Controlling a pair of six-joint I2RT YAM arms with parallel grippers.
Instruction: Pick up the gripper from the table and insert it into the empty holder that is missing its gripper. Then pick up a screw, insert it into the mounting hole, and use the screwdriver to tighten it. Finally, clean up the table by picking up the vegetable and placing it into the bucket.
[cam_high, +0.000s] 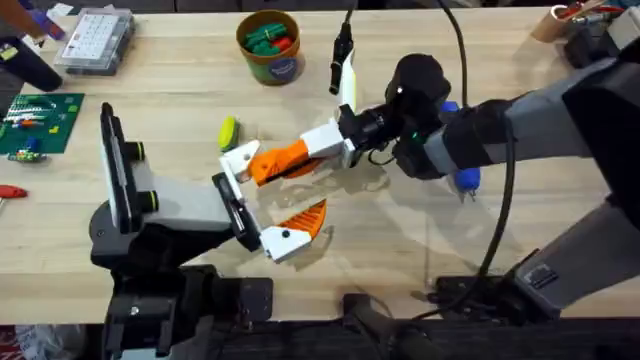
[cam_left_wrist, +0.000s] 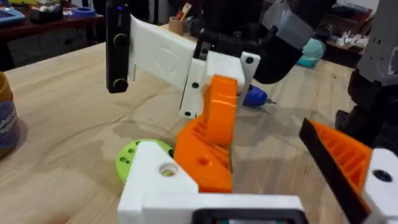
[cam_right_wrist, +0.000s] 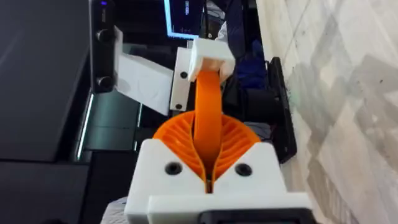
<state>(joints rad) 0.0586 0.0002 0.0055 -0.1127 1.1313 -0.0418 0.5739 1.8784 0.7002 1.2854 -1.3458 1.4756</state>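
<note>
The gripper, an orange wedge (cam_high: 285, 157), is clamped in my right gripper (cam_high: 325, 148), whose orange ribbed pads (cam_right_wrist: 233, 134) are shut on it. Its far end rests against the holder (cam_high: 240, 160), the white bracket of my left gripper (cam_high: 264, 198). The mounting hole (cam_left_wrist: 166, 168) shows dark and round beside the wedge (cam_left_wrist: 211, 134). My left gripper stands open, and its other jaw carries an orange ribbed finger (cam_high: 306, 218). The blue-handled screwdriver (cam_high: 465, 178) lies on the table behind my right arm. A yellow-green round piece (cam_high: 228, 130), likely the vegetable, lies just beyond the holder. The bucket (cam_high: 268, 45) stands at the back.
A clear parts box (cam_high: 95, 40) and a green circuit board (cam_high: 40, 120) sit at the far left. A black cable end (cam_high: 342, 50) hangs right of the bucket, which holds green and red pieces. A red tool (cam_high: 8, 190) lies at the left edge.
</note>
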